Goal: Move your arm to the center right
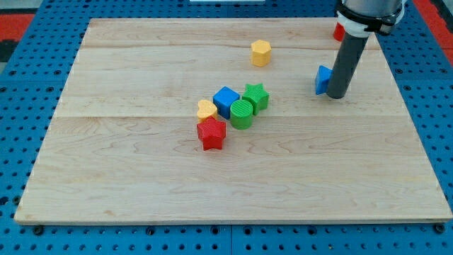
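My rod comes down from the view's top right, and my tip (337,95) rests on the wooden board (141,177) at the right side, a little above mid-height. A blue block (323,79) sits right against the rod's left side, partly hidden by it. A red block (339,31) peeks out behind the rod near the board's top right edge. A yellow hexagonal block (260,53) lies to the upper left of my tip.
A cluster sits near the board's middle: a blue cube (226,101), a green star (255,96), a green cylinder (242,113), a yellow block (207,110) and a red star (211,133). Blue matting (21,85) surrounds the board.
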Controlling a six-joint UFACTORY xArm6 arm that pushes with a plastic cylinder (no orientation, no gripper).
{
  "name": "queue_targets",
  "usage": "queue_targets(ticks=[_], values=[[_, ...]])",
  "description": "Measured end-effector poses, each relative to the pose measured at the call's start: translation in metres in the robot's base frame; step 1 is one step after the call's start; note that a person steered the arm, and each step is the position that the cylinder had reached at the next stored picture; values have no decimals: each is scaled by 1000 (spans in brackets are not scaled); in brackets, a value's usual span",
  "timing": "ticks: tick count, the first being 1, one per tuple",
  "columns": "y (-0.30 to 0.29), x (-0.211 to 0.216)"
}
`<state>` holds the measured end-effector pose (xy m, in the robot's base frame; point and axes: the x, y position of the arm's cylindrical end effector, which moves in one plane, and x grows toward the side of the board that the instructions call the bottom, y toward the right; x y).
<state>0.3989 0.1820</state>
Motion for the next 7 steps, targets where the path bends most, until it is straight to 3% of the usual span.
queue_targets(ticks=[7], values=[[53, 13]])
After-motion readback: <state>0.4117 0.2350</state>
